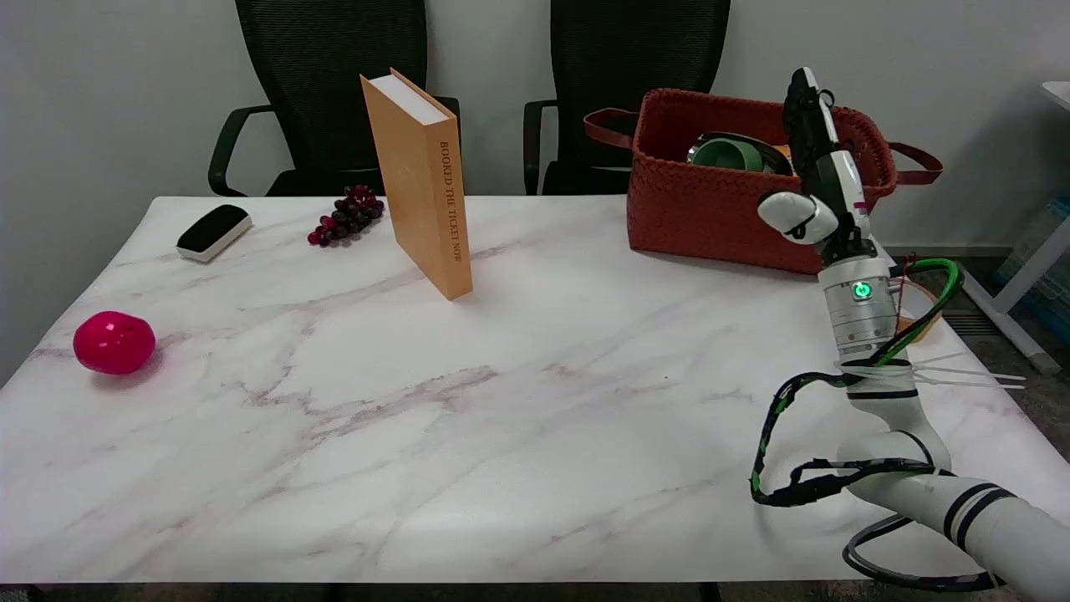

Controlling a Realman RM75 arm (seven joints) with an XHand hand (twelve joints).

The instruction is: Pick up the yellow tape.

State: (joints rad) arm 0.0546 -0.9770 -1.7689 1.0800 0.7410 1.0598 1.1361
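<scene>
While the white forearm (961, 506) lies low over the near right corner of the marble table (501, 418), its cable looping down beside it, the wrist (859, 313) stands almost straight up with a green light glowing on it. Just behind that wrist, near the table's right edge, a thin orange-yellow arc peeks out. I take it for the yellow tape (926, 328), though most of it is hidden by the arm and I cannot make out its full shape.

Above the wrist the right hand (823, 180) is raised in the air, fingers pointing up and thumb stuck out to the left. Nothing is in it and the fingers are apart, so it is empty and open.

Far off on the left sits a pink ball (114, 342). Farther back a tan book (426, 192) stands on end, with a bunch of grapes (347, 216) and a board eraser (214, 232) beyond it to the left. At the back right is a red woven basket (702, 209) with a green bowl (736, 155) inside, and two black chairs (334, 84) stand against the wall.

From where things stand, the job looks barely begun: the tape is not yet touched. The next move, I would guess, calls for tipping the hand over, turning it toward the right edge and bringing it down onto the tape, with the fingers kept spread until they straddle the roll.
</scene>
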